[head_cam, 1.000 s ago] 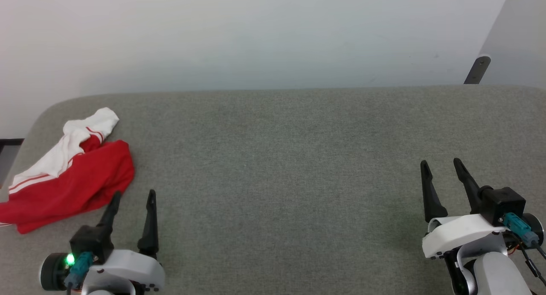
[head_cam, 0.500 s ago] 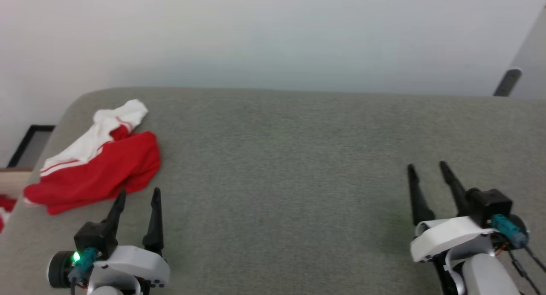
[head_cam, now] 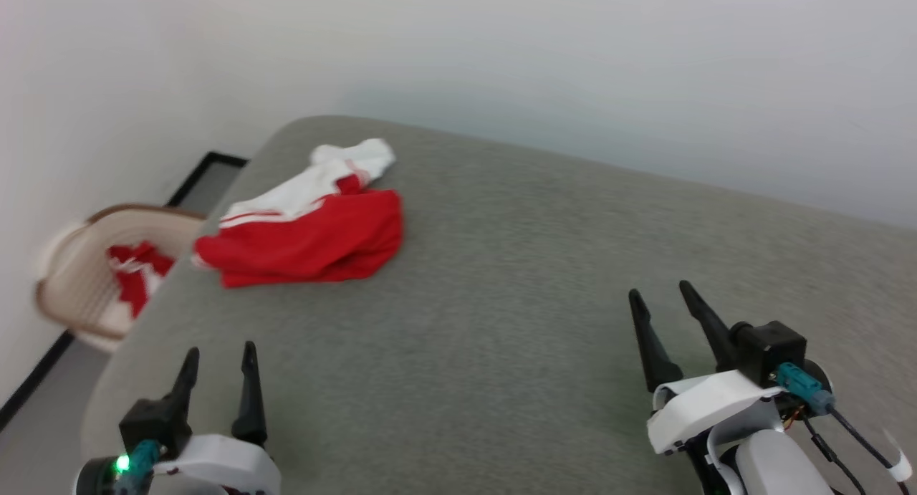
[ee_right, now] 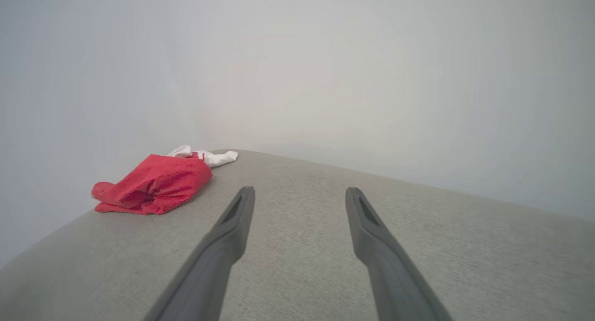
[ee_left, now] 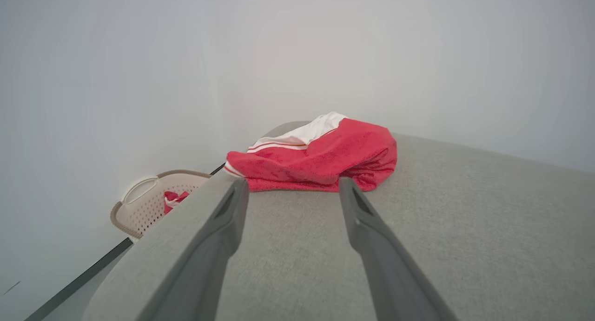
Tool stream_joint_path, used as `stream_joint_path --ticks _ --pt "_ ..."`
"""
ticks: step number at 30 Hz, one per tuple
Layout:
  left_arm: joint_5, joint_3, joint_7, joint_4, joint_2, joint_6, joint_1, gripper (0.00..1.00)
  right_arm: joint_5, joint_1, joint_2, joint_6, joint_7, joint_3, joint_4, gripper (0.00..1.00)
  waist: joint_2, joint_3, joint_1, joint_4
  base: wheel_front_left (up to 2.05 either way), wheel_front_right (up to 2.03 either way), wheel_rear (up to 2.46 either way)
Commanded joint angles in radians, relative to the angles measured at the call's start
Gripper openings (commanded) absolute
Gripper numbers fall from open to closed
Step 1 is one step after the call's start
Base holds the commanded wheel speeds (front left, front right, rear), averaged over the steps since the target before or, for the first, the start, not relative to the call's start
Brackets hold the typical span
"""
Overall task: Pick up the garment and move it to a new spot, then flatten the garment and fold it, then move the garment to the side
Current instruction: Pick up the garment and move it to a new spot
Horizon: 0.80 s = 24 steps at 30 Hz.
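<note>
Nearest, at the lower left of the head view, the left gripper point(head_cam: 220, 349) is poised over the near left corner of the grey fabric-covered table point(head_cam: 501, 301), with its two dark fingers spread wide, pointing away and holding nothing. At the near right, the right gripper point(head_cam: 658, 291) stands the same way over bare grey surface, its jaws wide and empty and its fingers aimed at the far side. A teal connector point(head_cam: 797, 378) and dark cables point(head_cam: 852, 434) sit at its wrist. The two grippers are well apart, and neither touches the garment point(head_cam: 308, 233), which lies farther out, towards the far left corner of the table. It is a crumpled heap, mostly red cloth bunched in soft folds on the near side, with a white sleeve edged in red stripes draped over the far side and trailing towards the corner. In the left wrist view it lies straight ahead beyond the fingertips, clear of them, and in the right wrist view it sits far off to the left. Its left end reaches close to the table's left edge. Past that edge, lower down on the floor point(head_cam: 43, 445), stands a beige perforated laundry basket point(head_cam: 68, 301) with a handle cut-out and some red-and-white cloth point(head_cam: 136, 280) inside. A plain pale wall point(head_cam: 501, 65) rises beyond the far edge and along the left
</note>
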<state>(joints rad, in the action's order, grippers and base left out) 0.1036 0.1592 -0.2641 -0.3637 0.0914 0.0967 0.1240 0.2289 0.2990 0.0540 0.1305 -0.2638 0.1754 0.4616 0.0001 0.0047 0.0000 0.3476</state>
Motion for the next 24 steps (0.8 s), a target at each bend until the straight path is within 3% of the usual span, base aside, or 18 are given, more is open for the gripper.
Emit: stream_joint_path --ticks 1,15,20,24 --pt "-0.007 0.000 0.000 0.003 -0.005 -0.003 -0.013 1.00 0.005 0.010 -0.003 0.000 -0.001 0.009 0.002 1.00 -0.0001 -0.022 0.0000 0.145 0.00 0.00 0.00" --pt "0.077 0.101 0.000 0.162 -0.040 -0.085 -0.131 1.00 0.113 0.194 -0.002 0.000 -0.001 0.304 0.092 1.00 -0.0001 0.058 0.0000 0.203 0.00 0.00 0.00" --pt "0.096 0.081 0.000 0.184 -0.040 -0.095 -0.152 1.00 0.130 0.212 -0.003 0.000 -0.001 0.326 0.101 1.00 -0.0001 0.064 0.0000 0.202 0.00 0.00 0.00" --pt "0.074 0.060 0.000 0.166 -0.038 -0.062 -0.129 1.00 0.120 0.184 -0.002 0.000 -0.001 0.297 0.092 1.00 -0.0001 0.059 0.0000 0.192 0.00 0.00 0.00"
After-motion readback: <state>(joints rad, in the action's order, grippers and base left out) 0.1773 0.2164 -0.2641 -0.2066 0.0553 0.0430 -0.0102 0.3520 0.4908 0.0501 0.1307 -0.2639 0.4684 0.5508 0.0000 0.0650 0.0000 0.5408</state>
